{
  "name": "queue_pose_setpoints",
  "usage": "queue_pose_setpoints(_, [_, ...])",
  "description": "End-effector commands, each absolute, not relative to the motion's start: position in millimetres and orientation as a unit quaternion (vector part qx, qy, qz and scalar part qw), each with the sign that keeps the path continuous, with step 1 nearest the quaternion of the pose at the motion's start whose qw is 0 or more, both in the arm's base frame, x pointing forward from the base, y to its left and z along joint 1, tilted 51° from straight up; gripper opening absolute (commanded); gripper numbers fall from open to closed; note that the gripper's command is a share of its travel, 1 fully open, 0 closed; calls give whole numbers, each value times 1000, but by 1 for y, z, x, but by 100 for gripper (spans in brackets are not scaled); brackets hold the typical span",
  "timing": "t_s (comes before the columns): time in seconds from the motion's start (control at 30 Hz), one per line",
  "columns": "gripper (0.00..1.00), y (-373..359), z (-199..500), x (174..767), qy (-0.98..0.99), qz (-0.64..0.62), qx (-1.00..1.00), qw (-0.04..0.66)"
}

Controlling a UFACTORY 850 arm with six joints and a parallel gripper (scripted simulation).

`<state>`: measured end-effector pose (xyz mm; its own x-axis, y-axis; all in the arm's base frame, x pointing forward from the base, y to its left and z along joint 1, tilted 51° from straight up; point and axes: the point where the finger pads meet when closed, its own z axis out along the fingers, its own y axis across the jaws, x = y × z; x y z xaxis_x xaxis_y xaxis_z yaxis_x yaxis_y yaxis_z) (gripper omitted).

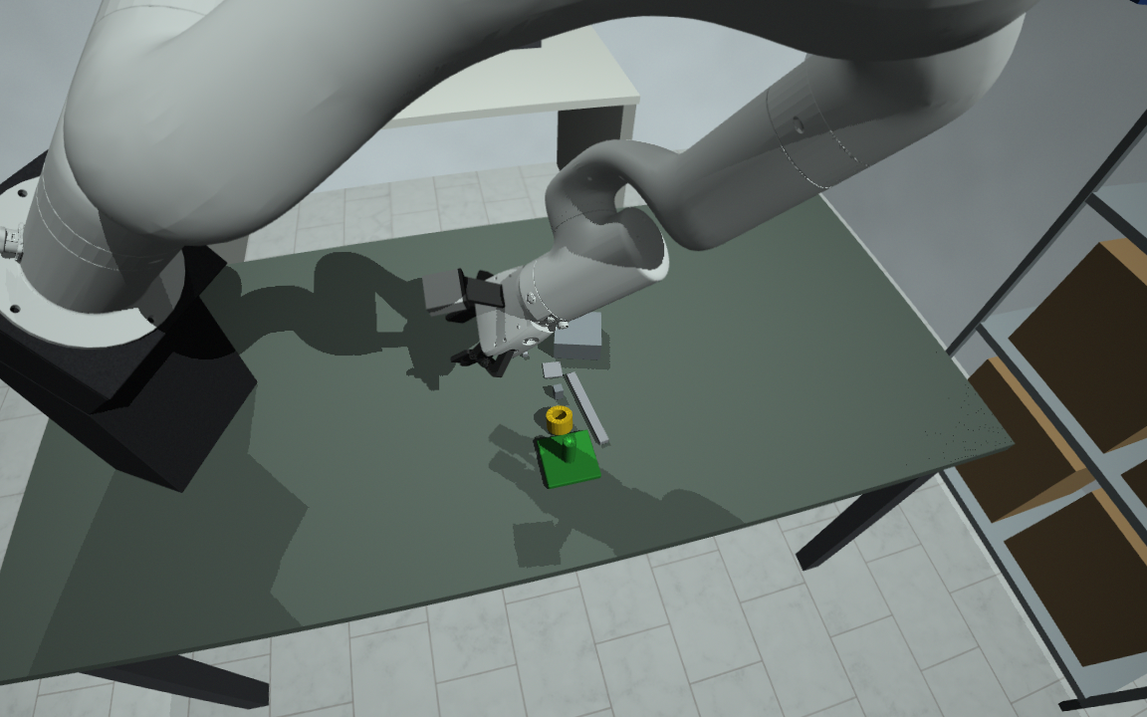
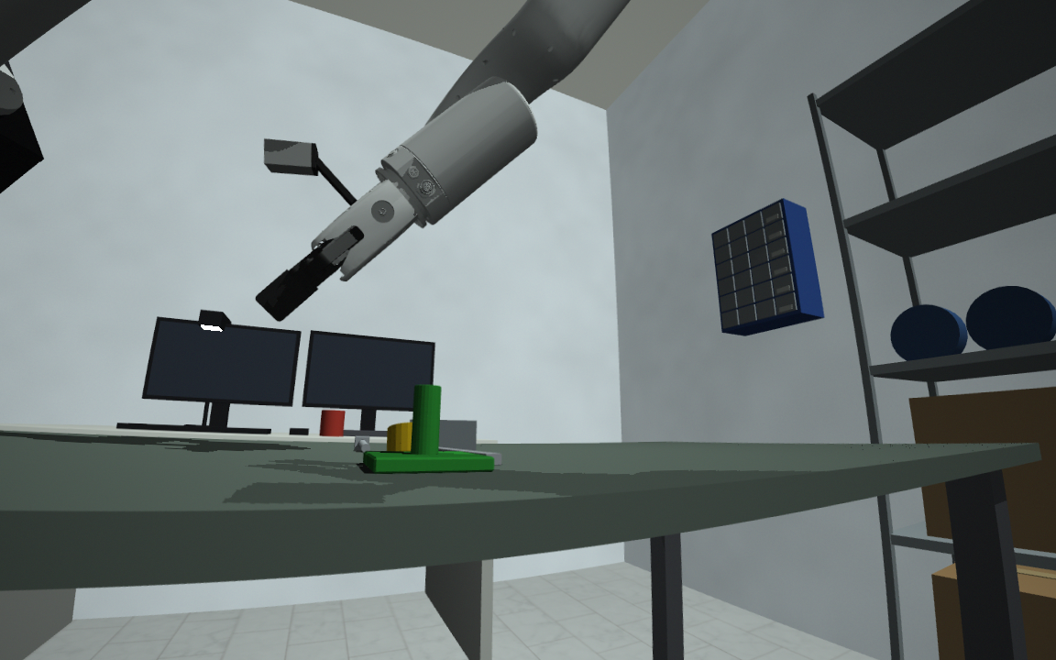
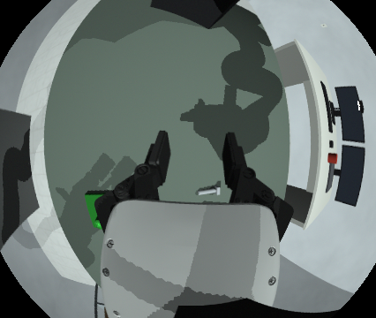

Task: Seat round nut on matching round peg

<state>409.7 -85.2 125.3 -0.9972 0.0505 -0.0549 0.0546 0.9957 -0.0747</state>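
Observation:
The yellow round nut [image 1: 558, 417] [image 2: 399, 436] stands on the green table just behind the green peg base [image 1: 584, 469] [image 2: 425, 463]. It is not on the round green peg [image 1: 568, 443] [image 2: 426, 418]. My gripper [image 1: 475, 358] [image 2: 281, 299] [image 3: 196, 142] hangs high above the table, up and to the left of the nut, tilted down. Its fingers stand partly apart with nothing between them. In the wrist view only a corner of the green base [image 3: 94, 207] shows at the left of the gripper body; the nut is hidden there.
A grey block [image 1: 577, 332], a small grey piece [image 1: 552, 367] and a long grey bar [image 1: 586, 408] [image 3: 208, 190] lie just behind and beside the nut. A shelf rack with cardboard boxes [image 1: 1121, 339] stands right of the table. The robot's base [image 1: 70, 294] sits at the left.

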Motion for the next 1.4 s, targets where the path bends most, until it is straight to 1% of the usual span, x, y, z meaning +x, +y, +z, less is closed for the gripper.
queue_pose_setpoints(0.0, [60, -81, 129, 445, 985, -12, 144, 95])
queue_pose_setpoints(0.17, [60, -99, 148, 483, 944, 15, 282, 170])
queue_pose_setpoints(0.33, [60, -127, 170, 503, 879, 40, 409, 243])
queue_pose_setpoints(0.37, [60, -133, 174, 505, 863, 44, 433, 256])
queue_pose_setpoints(0.43, [60, -133, 174, 505, 863, 44, 433, 256])
queue_pose_setpoints(0.47, [60, -138, 178, 507, 813, 57, 499, 295])
queue_pose_setpoints(0.57, [60, -153, 188, 510, 777, 65, 538, 320])
queue_pose_setpoints(0.83, [60, -173, 201, 509, 603, 92, 675, 415])
queue_pose_setpoints(1.37, [60, -175, 202, 509, 592, 93, 681, 421])
